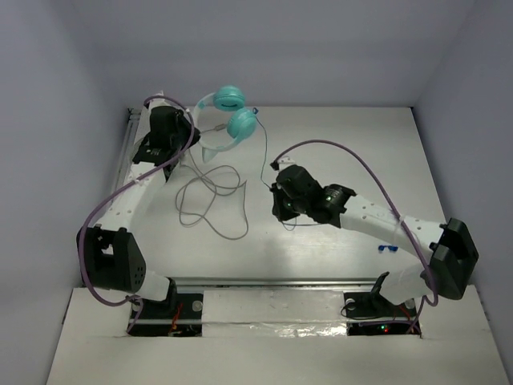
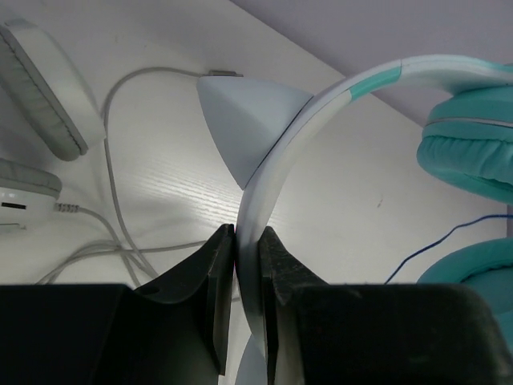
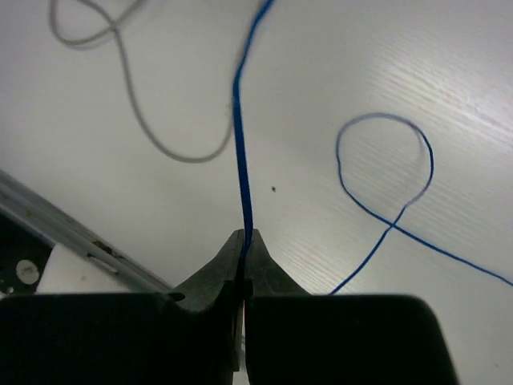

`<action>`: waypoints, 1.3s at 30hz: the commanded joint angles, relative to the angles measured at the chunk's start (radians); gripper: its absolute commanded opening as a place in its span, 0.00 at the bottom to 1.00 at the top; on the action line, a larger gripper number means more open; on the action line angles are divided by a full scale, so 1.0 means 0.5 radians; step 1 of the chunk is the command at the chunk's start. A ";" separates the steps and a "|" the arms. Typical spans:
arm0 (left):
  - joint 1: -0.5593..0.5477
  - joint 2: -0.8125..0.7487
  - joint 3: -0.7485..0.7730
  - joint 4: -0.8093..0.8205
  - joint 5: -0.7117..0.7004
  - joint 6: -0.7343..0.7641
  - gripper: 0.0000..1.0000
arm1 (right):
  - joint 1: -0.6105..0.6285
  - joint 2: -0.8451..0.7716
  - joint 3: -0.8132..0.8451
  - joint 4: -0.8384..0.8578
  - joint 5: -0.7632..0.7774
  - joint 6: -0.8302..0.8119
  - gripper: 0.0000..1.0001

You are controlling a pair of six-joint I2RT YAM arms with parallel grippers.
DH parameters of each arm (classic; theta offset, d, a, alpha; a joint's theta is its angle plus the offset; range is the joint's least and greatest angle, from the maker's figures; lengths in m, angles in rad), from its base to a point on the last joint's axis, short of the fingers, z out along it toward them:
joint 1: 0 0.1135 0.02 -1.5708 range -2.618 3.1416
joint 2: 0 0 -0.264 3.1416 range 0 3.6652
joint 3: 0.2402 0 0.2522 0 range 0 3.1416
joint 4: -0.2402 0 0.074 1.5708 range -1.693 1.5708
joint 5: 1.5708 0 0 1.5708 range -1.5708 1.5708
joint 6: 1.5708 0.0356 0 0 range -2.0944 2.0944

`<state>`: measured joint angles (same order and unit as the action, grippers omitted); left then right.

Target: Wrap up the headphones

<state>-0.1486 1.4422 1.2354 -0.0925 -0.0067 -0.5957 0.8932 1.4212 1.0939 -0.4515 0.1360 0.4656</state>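
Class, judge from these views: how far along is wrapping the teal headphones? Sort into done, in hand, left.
Done: left gripper shut on the white headband of the headphones; right gripper shut on the blue cable. In hand: cable runs straight from the jaws. Left: every turn; the rest lies looped on the table.

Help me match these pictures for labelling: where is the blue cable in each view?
Top: blue cable centre, dropping from the teal ear cup toward the right gripper.
Left wrist: lower right.
Right wrist: centre, pinched.
Shared landmark: grey cable.
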 commanded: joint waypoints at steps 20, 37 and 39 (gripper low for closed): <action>-0.525 0.018 0.069 -0.198 0.455 0.764 0.00 | 0.263 0.078 1.193 -0.969 0.661 -0.637 0.00; -0.525 -0.089 0.023 -0.352 0.894 1.173 0.00 | 0.263 0.063 1.132 -0.962 1.121 -0.704 0.00; -0.525 -0.092 0.017 -0.364 0.909 1.179 0.00 | 0.245 0.039 1.101 -0.926 1.167 -0.716 0.00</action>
<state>-0.4107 1.4651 1.2373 -0.3107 0.3668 -0.0208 1.0218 1.4853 1.6543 -0.9344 0.6243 0.1291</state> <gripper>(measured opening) 0.126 0.026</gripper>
